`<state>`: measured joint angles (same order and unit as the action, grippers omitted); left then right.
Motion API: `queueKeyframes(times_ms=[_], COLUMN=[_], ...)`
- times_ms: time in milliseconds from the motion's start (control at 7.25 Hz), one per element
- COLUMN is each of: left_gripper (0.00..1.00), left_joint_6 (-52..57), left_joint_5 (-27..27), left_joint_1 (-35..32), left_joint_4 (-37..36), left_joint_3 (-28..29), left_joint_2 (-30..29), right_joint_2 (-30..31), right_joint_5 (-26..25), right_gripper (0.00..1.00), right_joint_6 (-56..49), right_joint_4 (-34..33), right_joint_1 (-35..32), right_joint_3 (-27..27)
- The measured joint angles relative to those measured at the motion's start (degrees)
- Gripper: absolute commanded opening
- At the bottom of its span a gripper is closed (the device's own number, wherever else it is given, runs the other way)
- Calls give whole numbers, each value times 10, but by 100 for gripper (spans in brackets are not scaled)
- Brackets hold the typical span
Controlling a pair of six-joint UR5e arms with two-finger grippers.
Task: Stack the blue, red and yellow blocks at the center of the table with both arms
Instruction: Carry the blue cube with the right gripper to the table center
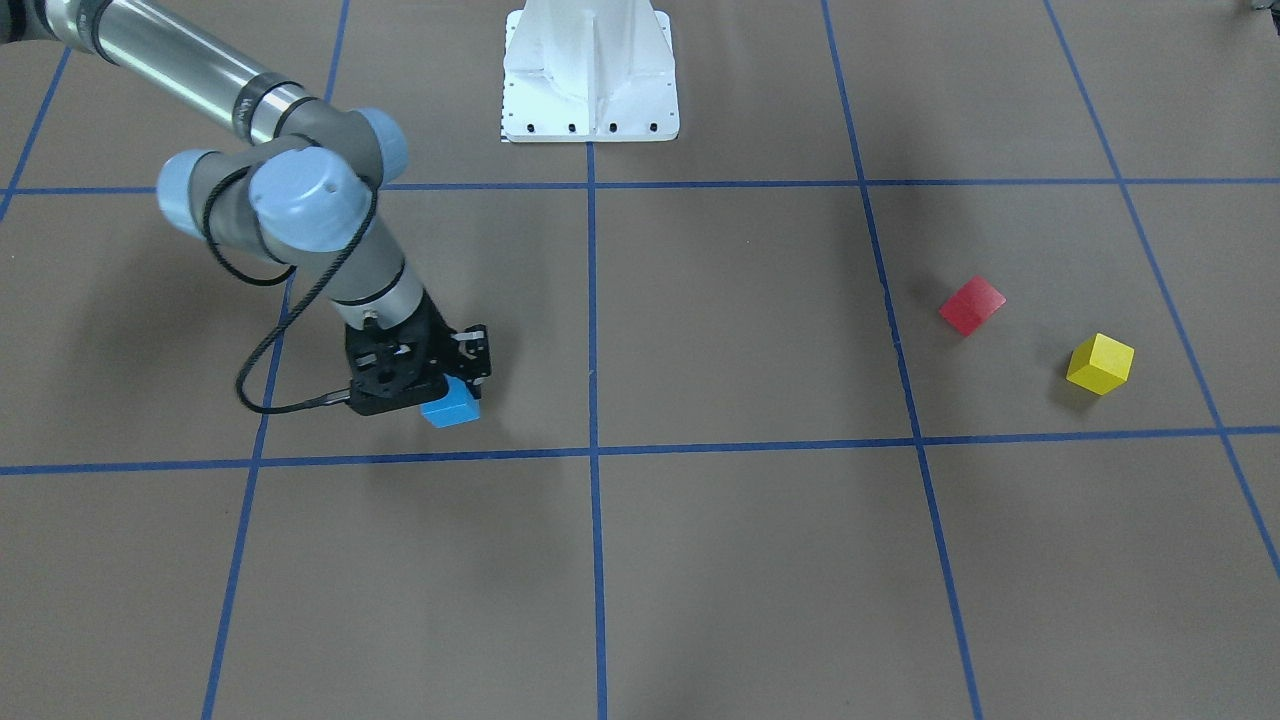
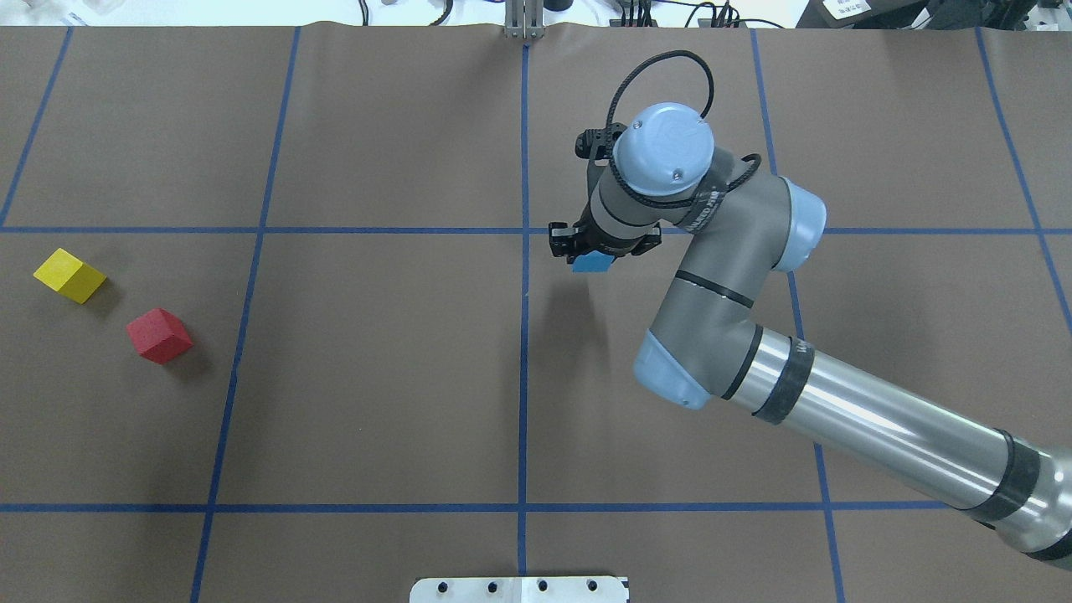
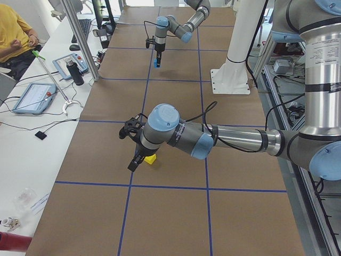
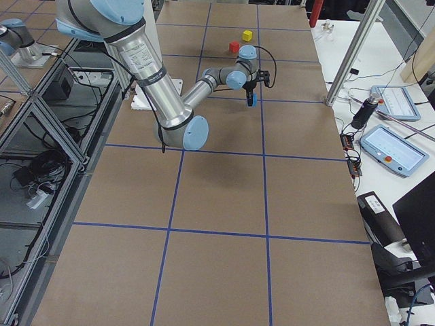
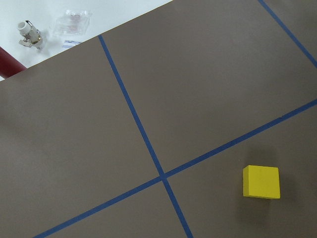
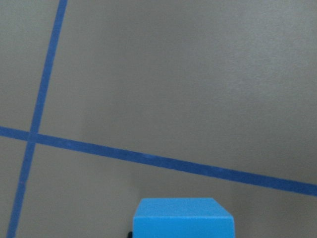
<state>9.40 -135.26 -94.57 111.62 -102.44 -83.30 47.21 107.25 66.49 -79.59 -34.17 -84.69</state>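
Brown table [image 2: 377, 402] bears no stack yet: right gripper [image 1: 453, 392] clamps the blue block [image 1: 452, 411] near center, red block [image 1: 971, 305] and yellow block [image 1: 1100, 364] wait far off, and I cannot tell the left gripper's opening.

Three blocks (one per colour): one blue block [image 1: 452, 408], one red block [image 1: 971, 305], one yellow block [image 1: 1100, 363]. Two robot arms: left arm [image 3: 240, 140], right arm [image 3: 176, 24].
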Motion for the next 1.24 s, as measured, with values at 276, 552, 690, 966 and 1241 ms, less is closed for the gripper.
queueKeyframes(times_ms=[276,552,690,966,1241], left_gripper=[100,100,100,100,100], left_joint_6=[0,1,1,1,1], left_joint_5=[0,0,0,0,0], left_joint_1=[0,0,0,0,0], left_joint_4=[0,0,0,0,0], left_joint_3=[3,6,6,7,7], left_joint_2=[0,1,1,1,1], right_joint_2=[-62,-77,-79,-79,-79], right_joint_5=[-48,-60,-63,-72,-74], right_gripper=[30,80,98,99,99], right_joint_6=[43,52,53,64,71], right_joint_4=[-14,-14,-14,-13,-13], right_joint_1=[37,51,56,64,66], right_joint_3=[66,88,90,91,89])
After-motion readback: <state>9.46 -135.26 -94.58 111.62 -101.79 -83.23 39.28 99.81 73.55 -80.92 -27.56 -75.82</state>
